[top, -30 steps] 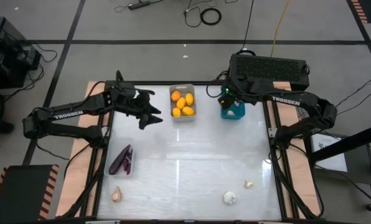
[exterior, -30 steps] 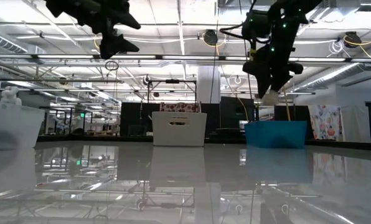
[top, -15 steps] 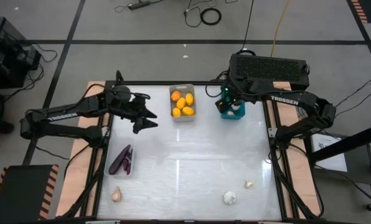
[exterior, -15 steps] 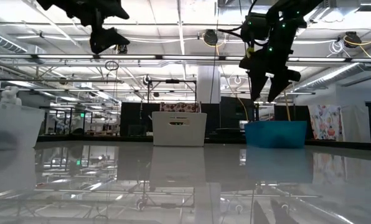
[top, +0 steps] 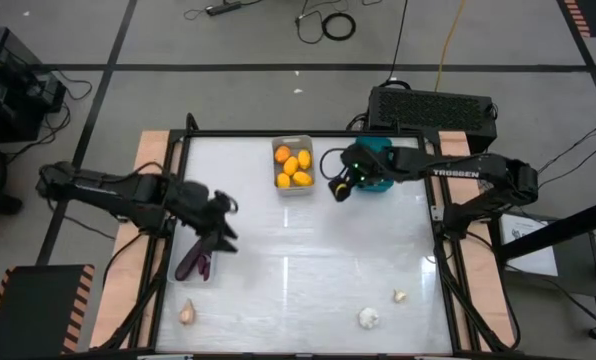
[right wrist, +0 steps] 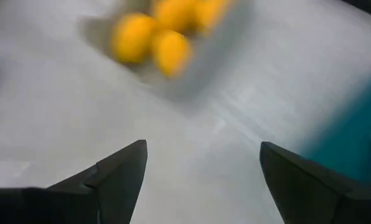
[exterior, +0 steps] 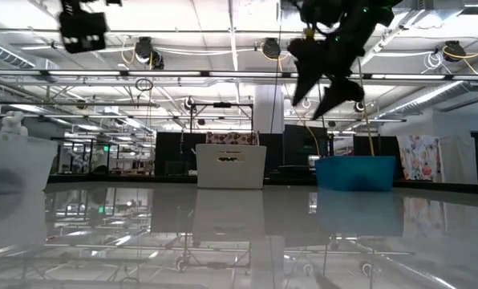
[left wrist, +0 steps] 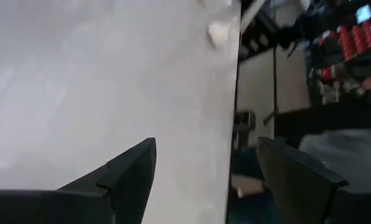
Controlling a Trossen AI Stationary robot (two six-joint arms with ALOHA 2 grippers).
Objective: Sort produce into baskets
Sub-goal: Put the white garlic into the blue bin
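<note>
You had yellow and orange fruits in the light grey basket at the table's far edge, a teal-blue basket beside it, dark purple eggplants by the left edge, and whitish-cream garlic bulbs near the front edge of the pale, glossy table.

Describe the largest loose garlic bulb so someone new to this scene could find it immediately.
Start at the white table in the high view and go to its near edge, on the right arm's side. Two whitish bulbs lie there: the garlic bulb is the larger, rounder one nearest the edge; the smaller bulb sits apart, farther in and outward.
</note>
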